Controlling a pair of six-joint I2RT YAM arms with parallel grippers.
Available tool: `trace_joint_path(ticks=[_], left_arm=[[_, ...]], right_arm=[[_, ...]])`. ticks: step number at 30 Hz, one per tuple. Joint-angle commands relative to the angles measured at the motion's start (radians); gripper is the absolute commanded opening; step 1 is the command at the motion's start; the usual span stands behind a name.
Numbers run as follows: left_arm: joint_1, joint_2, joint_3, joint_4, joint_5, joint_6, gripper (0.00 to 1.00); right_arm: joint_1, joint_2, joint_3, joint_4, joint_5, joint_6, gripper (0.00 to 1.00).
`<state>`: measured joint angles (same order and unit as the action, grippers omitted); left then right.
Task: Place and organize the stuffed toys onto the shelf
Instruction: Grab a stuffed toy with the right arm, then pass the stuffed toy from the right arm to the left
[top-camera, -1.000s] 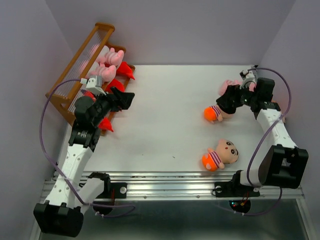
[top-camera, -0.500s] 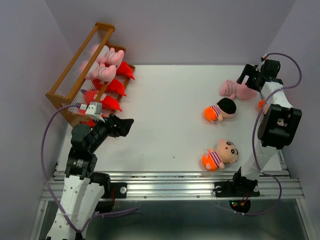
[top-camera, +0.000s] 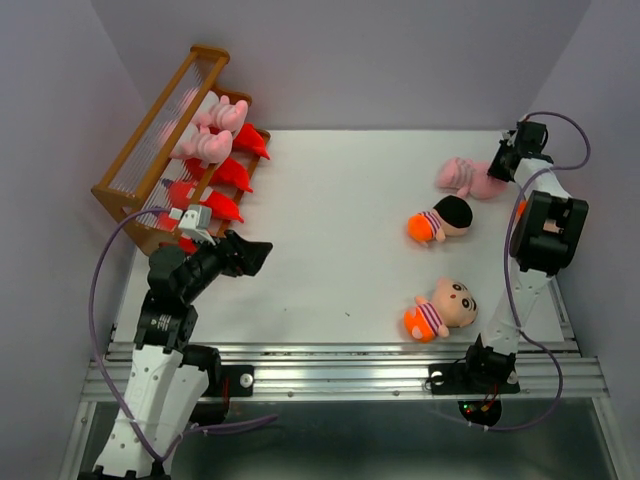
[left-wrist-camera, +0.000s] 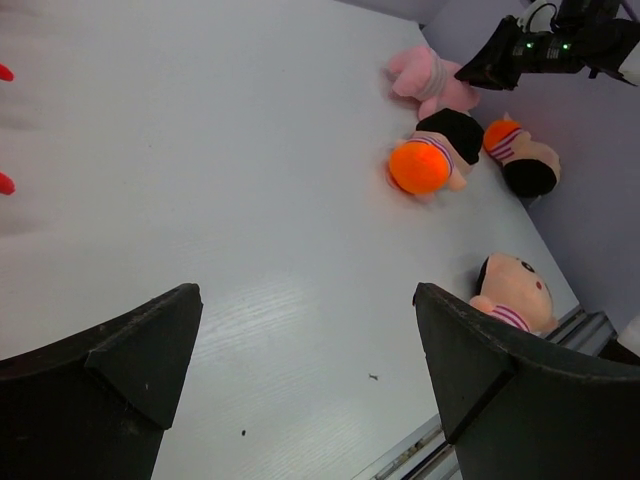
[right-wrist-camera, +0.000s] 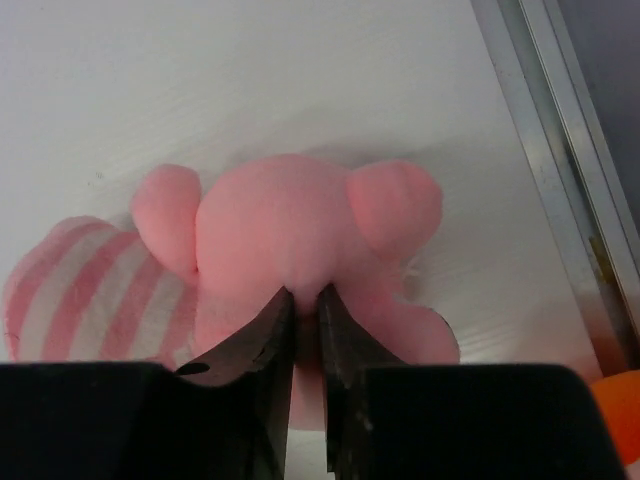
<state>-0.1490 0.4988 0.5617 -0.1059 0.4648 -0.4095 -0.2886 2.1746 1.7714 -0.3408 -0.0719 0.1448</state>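
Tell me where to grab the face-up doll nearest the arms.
Take the doll across its striped torso, coming straight down from above. It lies flat on its back, and the torso is the narrow waist between the wide head and the round orange bottom, so a pinch should hold there.

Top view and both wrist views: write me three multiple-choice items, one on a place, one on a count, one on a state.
1. The pink pig in the right gripper's jaws lies: A on the table; B on the shelf; C in the air.
2. Pigs on the shelf number: A none; B two; C five.
3. The left gripper's jaws stand: A open, empty; B shut on nothing; C shut on a toy.
A: it rests flat on the white top. B: two pink bodies sit side by side. A: they stand wide apart, only bare table between.
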Motion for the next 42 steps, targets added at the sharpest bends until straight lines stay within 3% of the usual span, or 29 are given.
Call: trace_joint_path(ticks=[1,5,8,10,11,13,17,20,27,38,40,41,42], left_arm=[[-0.001,0.006,-0.026,0.098,0.125,-0.020,0.99],[-0.024,0.053,-0.065,0.195,0.205,-0.112,0.99],[-0.108,0.076,-0.086,0.271,0.175,-0.173,0.99],[-0.185,0.098,-0.085,0.323,0.080,-0.199,0.99],[-0.280,0.109,-0.079,0.343,0.043,-0.207,0.99],[-0.374,0.170,-0.068,0.409,-0.062,-0.225,0.99],[-0.529,0.314,-0.013,0.500,-0.173,-0.262,0.99],[-0.609,0.435,0.048,0.558,-0.239,-0.282,0.99],[-0.765,0.717,0.237,0.643,-0.373,-0.299,0.99],[-0.916,1.000,0.452,0.726,-0.361,-0.339,0.97],[-0.923,1.023,0.461,0.748,-0.347,-0.341,0.86],[-0.923,1.027,0.463,0.762,-0.338,-0.339,0.67],[-0.923,1.031,0.463,0.782,-0.324,-0.335,0.54]], right_arm=[[-0.009,-0.059,-0.048,0.019,-0.057,-0.040,0.01],[-0.029,-0.218,-0.199,0.123,-0.199,-0.102,0.01],[-0.040,-0.387,-0.340,0.224,-0.300,-0.163,0.01],[-0.049,-0.504,-0.418,0.250,-0.489,-0.229,0.01],[-0.049,-0.539,-0.444,0.256,-0.552,-0.243,0.01],[-0.049,-0.631,-0.513,0.261,-0.797,-0.280,0.01],[-0.049,-0.778,-0.669,0.397,-1.131,-0.158,0.01],[-0.038,-0.892,-0.783,0.516,-1.233,-0.045,0.01],[-0.020,-1.119,-0.923,0.435,-1.266,-0.047,0.01],[-0.020,-1.269,-0.997,0.307,-1.292,-0.092,0.01],[-0.020,-1.274,-0.997,0.260,-1.293,-0.117,0.01],[-0.020,-1.276,-0.992,0.235,-1.292,-0.166,0.01],[-0.020,-1.279,-0.991,0.189,-1.292,-0.189,0.02]])
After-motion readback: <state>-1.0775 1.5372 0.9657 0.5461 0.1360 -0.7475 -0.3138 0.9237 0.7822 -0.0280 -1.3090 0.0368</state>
